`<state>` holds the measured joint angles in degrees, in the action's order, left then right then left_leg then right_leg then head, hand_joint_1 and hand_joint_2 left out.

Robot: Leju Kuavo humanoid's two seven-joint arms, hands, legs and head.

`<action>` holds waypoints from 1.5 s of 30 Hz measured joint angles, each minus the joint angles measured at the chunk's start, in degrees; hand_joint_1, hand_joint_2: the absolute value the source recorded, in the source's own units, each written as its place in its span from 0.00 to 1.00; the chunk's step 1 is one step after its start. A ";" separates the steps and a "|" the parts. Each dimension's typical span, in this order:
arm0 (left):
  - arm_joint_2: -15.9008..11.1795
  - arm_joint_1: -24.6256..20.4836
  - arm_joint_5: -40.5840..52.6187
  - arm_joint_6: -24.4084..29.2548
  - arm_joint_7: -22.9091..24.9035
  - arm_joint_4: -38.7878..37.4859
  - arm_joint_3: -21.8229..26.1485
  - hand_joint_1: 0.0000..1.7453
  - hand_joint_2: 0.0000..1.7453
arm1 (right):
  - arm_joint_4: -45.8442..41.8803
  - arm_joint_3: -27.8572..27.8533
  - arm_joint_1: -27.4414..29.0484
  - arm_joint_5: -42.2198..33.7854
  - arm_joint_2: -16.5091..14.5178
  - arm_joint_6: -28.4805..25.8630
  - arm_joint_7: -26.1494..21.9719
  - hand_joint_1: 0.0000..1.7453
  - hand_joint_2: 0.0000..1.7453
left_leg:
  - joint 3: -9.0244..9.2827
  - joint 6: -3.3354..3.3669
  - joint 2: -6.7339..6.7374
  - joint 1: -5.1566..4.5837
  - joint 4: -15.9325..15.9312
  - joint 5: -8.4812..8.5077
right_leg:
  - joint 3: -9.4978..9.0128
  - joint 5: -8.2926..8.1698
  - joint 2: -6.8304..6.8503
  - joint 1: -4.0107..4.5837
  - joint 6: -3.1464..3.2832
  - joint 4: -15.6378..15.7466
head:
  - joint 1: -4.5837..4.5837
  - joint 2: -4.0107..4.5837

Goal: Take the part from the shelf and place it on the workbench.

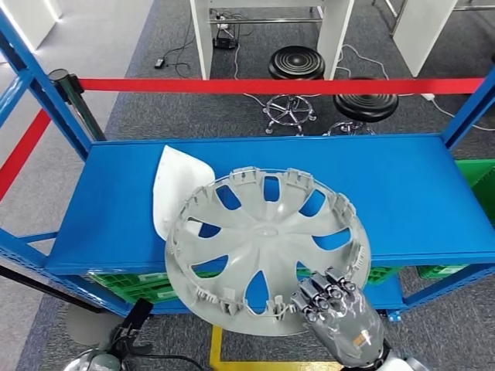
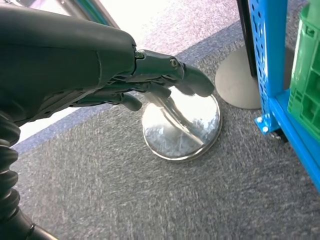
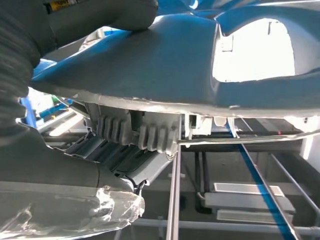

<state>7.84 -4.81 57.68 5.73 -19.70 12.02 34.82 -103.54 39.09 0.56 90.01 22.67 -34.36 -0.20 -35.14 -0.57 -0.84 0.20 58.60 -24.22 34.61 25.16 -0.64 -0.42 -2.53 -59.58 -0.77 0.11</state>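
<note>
Grey wheel cover (image 1: 265,251) gripped at its near rim by the right hand (image 1: 329,301), fingers above and thumb beneath, so it can be lifted away | cover juts past the front edge of the blue shelf (image 1: 408,193), partly over a white part (image 1: 172,185) | left hand (image 2: 151,80) hangs above the carpet, fingers loosely apart, holding nothing | stools (image 1: 296,63) beyond.

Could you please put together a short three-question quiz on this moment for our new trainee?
1. True or false: the right hand grips the grey wheel cover at its near rim.
2. What lies on the blue shelf beside the wheel cover? A) a white part B) a red box C) a black stool
3. Fill in: the left hand hangs over a grey ____ floor.

Key: 1 true; 2 A, the white part; 3 carpet.
</note>
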 joint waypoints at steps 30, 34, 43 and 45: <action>0.10 -0.04 0.24 0.50 0.25 -0.01 0.13 0.00 1.00 | 0.02 -0.03 0.09 0.00 -0.69 0.15 1.21 1.00 1.00 | -2.35 0.02 0.39 -0.05 -1.49 4.43 | -5.60 3.85 0.04 0.24 -0.42 1.90 | -0.06 0.00; 0.08 0.20 0.24 0.53 0.27 -0.02 0.13 0.00 1.00 | 0.04 -0.11 0.22 0.00 -1.07 0.02 1.70 1.00 1.00 | -4.31 -1.20 0.38 0.15 3.79 -1.99 | -3.68 1.60 0.34 -0.06 1.61 2.08 | -0.21 0.00; 0.14 -0.18 0.24 0.52 0.27 -0.02 0.13 0.00 1.00 | 0.04 -0.80 0.78 0.00 -1.79 -0.04 1.77 1.00 1.00 | 6.39 -0.67 0.34 0.07 -0.26 -4.21 | 2.45 -3.53 0.44 0.26 0.76 1.64 | -0.34 0.00; 0.17 -0.22 0.24 0.53 0.27 -0.02 0.12 0.00 1.00 | 0.04 -0.99 0.84 0.00 -1.90 -0.05 1.75 1.00 1.00 | 7.37 0.06 0.32 -0.15 -2.83 -4.73 | 2.74 -4.69 0.49 0.27 0.12 1.91 | -0.33 0.00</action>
<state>8.01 -5.03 57.92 6.25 -19.43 12.00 34.94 -103.49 38.09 1.40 90.01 20.76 -34.41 1.55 -27.77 -0.51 -0.52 0.05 55.78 -28.94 37.36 20.47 -0.15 -0.15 -2.41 -57.67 -1.10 0.11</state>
